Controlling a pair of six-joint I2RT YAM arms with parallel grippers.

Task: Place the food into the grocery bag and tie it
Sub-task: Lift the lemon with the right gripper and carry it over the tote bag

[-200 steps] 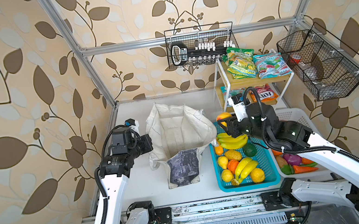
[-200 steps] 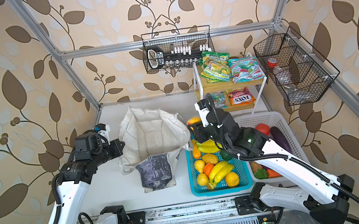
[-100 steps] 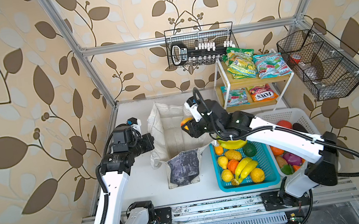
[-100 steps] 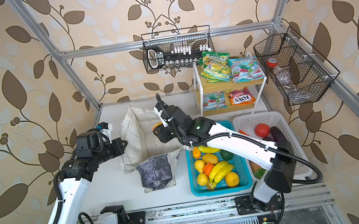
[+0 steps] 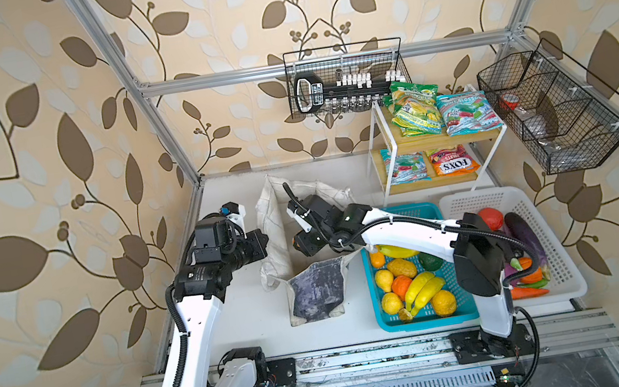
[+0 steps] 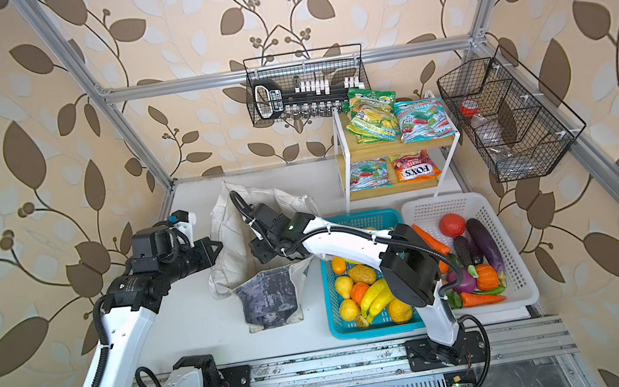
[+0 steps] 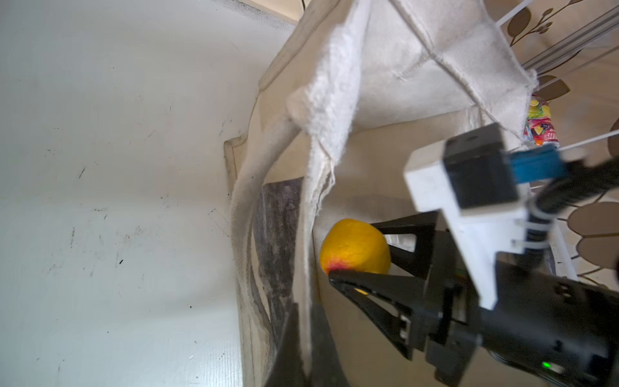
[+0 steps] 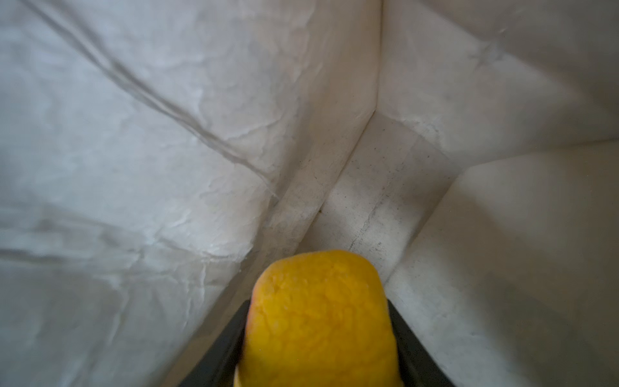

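Tabletop [image 5: 243, 318] holds upright bag [image 5: 275, 225], mouth up, fruit [image 7: 355, 246] inside.

The right gripper [image 7: 360, 254], holding a yellow fruit [image 8: 318, 318], is filling the open mouth of the grocery bag [image 5: 273, 229], and the left gripper [image 7: 303, 318] is pinching its rim. Bare surface [image 5: 251, 317] is lying open left of the bag, while the turquoise basket [image 5: 429, 321] is crowding its right.

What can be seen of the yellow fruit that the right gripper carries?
The yellow fruit is a rounded toy piece, seemingly moulded plastic, with slightly pebbled skin and a red-pink blush at one end. The right gripper is shut on it, one black finger on each side, holding it inside the open grocery bag, above the bag's bottom.
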